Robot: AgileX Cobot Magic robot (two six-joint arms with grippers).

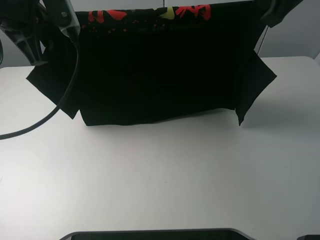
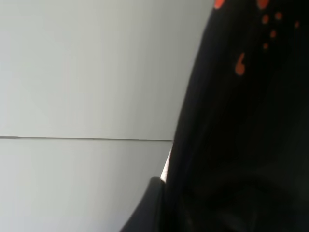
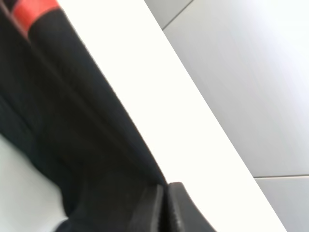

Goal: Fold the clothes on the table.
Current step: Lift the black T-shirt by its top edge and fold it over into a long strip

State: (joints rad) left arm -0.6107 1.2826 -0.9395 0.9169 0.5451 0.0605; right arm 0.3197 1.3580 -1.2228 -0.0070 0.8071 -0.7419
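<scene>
Right claw (image 3: 164,210) first: its two dark fingers are pressed almost flat together with the edge of the black T-shirt (image 1: 160,75) pinched between them, so it has the cloth. On the other side, the left gripper (image 2: 155,191) is mostly buried in fabric; I see only one dark finger, but that upper corner of the shirt hangs from it, so I read it as clamped on cloth too. Below it all is the plain white table (image 1: 160,180), smooth and matte, its near half bare apart from a black cable (image 1: 55,107) looping down from the left arm. Behind it is a pale grey wall (image 2: 87,72) with a thin vertical seam (panel joints, by the look of it). Between the two arms the shirt is held up like a curtain over the far half of the table, with its long axis running left to right across the high view. Red characters (image 1: 107,14) sit along the raised top edge, and one sleeve (image 1: 50,85) juts out at each side. Its lower edge is down at the tabletop, but I cannot tell whether it touches.
</scene>
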